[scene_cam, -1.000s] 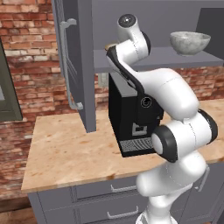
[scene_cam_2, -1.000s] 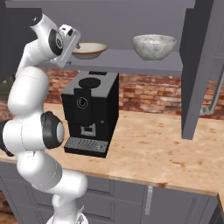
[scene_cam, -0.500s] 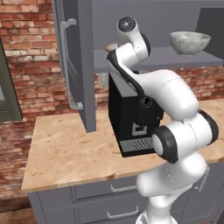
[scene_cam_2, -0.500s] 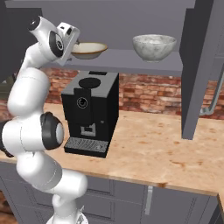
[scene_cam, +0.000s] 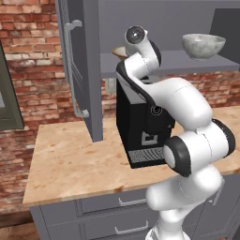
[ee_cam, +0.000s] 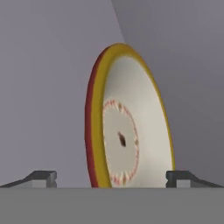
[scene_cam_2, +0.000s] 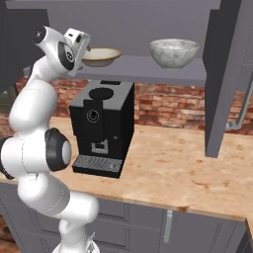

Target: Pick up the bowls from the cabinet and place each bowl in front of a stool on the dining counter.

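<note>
The wide shallow cream bowl [scene_cam_2: 103, 55] with a tan-brown rim sits at the left end of the grey cabinet shelf [scene_cam_2: 148, 68]; the arm partly hides this bowl [scene_cam: 119, 50] in the left base view. My gripper [scene_cam_2: 85, 51] is at its near rim. In the rolled hand view the bowl [ee_cam: 127, 140] stands on edge, and my gripper [ee_cam: 111, 177] is open with a fingertip on either side of it, not touching. The grey-white marbled bowl [scene_cam: 203, 45] [scene_cam_2: 174, 53] rests further right on the shelf [scene_cam: 187, 63]. The dining counter is out of view.
A black coffee machine [scene_cam: 140, 126] [scene_cam_2: 101, 128] stands on the stone-topped counter [scene_cam: 70, 164] [scene_cam_2: 173, 168] directly under the shelf. Open grey cabinet doors hang at the left [scene_cam: 82, 70] and right [scene_cam_2: 225, 74]. Grey drawers [scene_cam: 122, 204] sit below.
My hand has dipped slightly toward the cream bowl at the shelf edge. Both bowls have stayed where they were.
</note>
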### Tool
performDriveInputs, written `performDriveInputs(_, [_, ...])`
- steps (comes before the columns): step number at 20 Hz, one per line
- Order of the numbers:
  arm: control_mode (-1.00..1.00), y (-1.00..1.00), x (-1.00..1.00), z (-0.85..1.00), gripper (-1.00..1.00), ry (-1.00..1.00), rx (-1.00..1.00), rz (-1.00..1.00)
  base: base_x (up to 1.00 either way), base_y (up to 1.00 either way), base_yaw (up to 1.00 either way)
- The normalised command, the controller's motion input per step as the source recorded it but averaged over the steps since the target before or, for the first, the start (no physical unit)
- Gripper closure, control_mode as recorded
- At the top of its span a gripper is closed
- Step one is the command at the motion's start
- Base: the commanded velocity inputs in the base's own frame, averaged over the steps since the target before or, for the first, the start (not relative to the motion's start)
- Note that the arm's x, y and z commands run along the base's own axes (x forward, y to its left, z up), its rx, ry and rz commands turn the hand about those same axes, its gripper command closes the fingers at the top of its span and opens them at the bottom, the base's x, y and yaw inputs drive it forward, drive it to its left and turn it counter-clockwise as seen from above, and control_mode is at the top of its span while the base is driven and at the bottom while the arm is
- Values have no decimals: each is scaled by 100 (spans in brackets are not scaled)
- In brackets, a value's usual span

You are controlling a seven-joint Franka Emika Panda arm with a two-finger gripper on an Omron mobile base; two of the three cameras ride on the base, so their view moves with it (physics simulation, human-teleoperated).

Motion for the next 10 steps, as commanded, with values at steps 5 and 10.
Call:
performDriveInputs(5, [-100,0,23,0,-100,2,-2,0,0,0,0])
performDriveInputs(10, [-100,0,20,0,-100,3,0,0,0,0,0])
